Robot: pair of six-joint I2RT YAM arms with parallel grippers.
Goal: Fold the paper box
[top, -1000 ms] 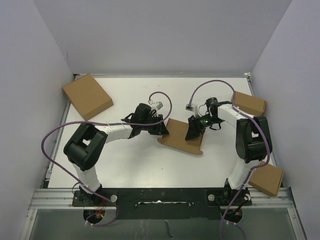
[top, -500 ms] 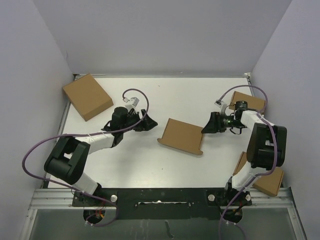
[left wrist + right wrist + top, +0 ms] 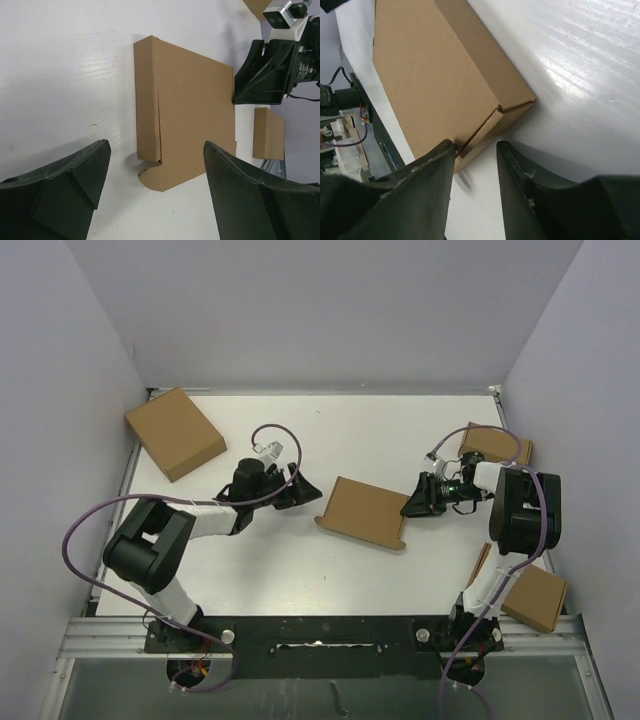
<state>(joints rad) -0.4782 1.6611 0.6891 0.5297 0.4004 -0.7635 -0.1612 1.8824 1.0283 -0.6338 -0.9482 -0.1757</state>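
The paper box (image 3: pixel 365 512) lies flat and brown in the middle of the table, with a rounded flap sticking out at its near corner (image 3: pixel 152 177). My left gripper (image 3: pixel 300 490) sits just left of it, open wide, and the box (image 3: pixel 190 130) shows beyond the gap between its fingers (image 3: pixel 156 147). My right gripper (image 3: pixel 412 502) is at the box's right edge, jaws a little apart. In the right wrist view the box (image 3: pixel 435 65) fills the upper left, and the right gripper (image 3: pixel 475 145) has one fingertip (image 3: pixel 445 150) against the box's corner edge; white table shows between the fingers.
Other brown boxes (image 3: pixel 535 597) lie at the back left (image 3: pixel 175 432), the back right (image 3: pixel 498 445) and the front right beside the right arm's base. Pale walls close in the table on three sides. Purple cables loop over both arms.
Both grippers left the box and drew apart; the left one opened. The right gripper has since come back to the box's right edge with its jaws closing. The box has not moved.
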